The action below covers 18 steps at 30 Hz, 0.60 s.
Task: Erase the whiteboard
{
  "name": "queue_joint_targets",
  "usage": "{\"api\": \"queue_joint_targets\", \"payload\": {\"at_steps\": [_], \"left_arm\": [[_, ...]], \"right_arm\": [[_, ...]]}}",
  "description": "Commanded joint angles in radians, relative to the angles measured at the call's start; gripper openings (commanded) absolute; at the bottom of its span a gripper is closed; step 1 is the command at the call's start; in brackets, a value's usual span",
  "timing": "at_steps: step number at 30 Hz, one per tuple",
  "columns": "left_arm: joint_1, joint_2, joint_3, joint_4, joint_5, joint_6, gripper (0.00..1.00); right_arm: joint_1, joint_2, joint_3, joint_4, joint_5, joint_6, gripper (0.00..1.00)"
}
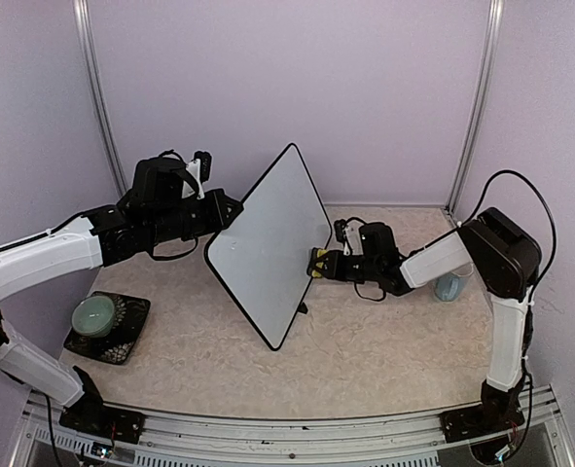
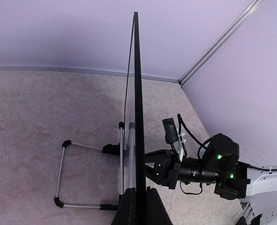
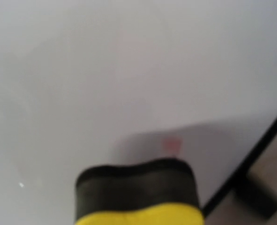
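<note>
Left gripper (image 1: 221,215), clamped on the frame of the whiteboard (image 1: 268,243), holds it tilted at the centre of the table (image 1: 384,360), while right gripper (image 1: 318,264) grips a yellow eraser (image 3: 140,208) against its face; board likely light, stiff: take the frame.

One whiteboard (image 1: 270,243). Two robot arms, the left arm (image 1: 44,255) to the left of the whiteboard and the right arm (image 1: 506,292) to its right. One yellow-and-black eraser (image 1: 317,264) against the whiteboard's face. One green bowl (image 1: 94,313) on one dark tray (image 1: 129,329), left of the whiteboard. One pale blue object (image 1: 449,287) to its right. One wire stand (image 2: 61,173) behind it.
</note>
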Motion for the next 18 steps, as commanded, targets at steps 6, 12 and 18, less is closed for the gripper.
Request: {"api": "queue_joint_targets", "payload": {"at_steps": [6,12,18], "left_arm": [[-0.035,0.047,-0.013,-0.078,0.072,0.018,0.00],[-0.037,0.052,-0.010,-0.076,0.076,0.017,0.00],[-0.035,0.041,-0.017,-0.083,0.067,0.020,0.00]], "right_arm": [[-0.103,0.020,0.219,-0.133,0.029,0.072,0.00],[-0.107,0.123,0.316,-0.187,-0.031,0.096,0.00],[-0.084,0.146,0.275,-0.139,-0.081,0.103,0.00]]}}
